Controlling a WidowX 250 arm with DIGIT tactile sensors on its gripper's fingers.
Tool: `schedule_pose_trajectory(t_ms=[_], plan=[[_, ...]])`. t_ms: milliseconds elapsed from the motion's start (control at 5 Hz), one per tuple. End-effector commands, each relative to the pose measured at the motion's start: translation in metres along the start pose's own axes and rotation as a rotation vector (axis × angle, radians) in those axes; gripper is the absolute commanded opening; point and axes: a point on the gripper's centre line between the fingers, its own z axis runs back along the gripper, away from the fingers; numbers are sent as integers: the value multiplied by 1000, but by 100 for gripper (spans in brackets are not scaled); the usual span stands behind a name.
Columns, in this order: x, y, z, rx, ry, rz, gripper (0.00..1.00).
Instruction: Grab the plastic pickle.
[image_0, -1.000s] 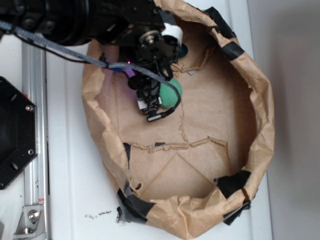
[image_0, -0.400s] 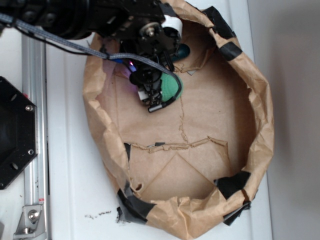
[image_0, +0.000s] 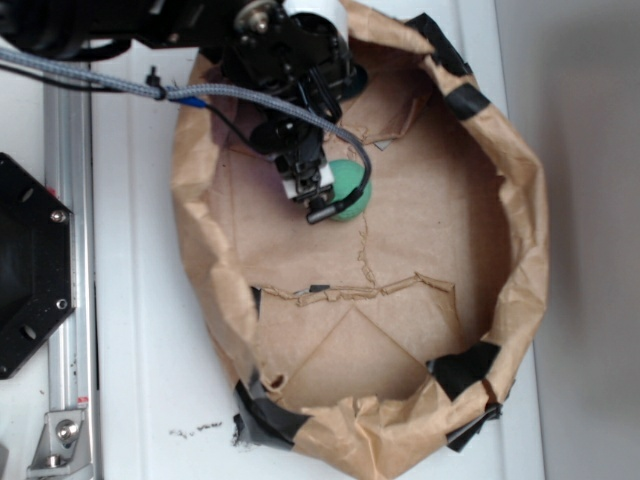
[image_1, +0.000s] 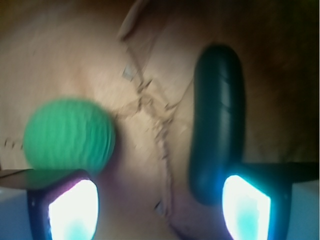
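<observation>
The plastic pickle (image_1: 218, 120) is a dark green glossy oblong lying on the brown paper; in the wrist view it sits at the right, its near end just ahead of the right fingertip. A lighter green ball (image_1: 67, 135) rests ahead of the left fingertip, and shows beside the fingers in the exterior view (image_0: 352, 190). My gripper (image_1: 159, 192) is open, with only bare paper between its fingers. Seen from outside, the gripper (image_0: 310, 195) hangs low inside the bag near its far left side. There the arm covers the pickle.
A brown paper bag with rolled, taped rims (image_0: 525, 210) forms a shallow basin around everything. It lies on a white table (image_0: 130, 330). A black plate (image_0: 30, 265) and a metal rail (image_0: 70, 250) stand to the left, outside the bag.
The arm and gripper have shifted toward the bag's far rim, and the wrist has turned a little. The green ball stays beside the fingers.
</observation>
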Motion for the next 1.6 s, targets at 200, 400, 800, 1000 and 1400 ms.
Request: schedule_pose_trajectory(t_ms=[200,400,800,1000,1400], plan=[[35,12,7,130,-121,44,100],[40,13,5,135,-128,55,100],[23,28,-2,280,-81,39,100],[14,35,-3,294,-55,82,100],[6,35,-31,192,37,72,100]])
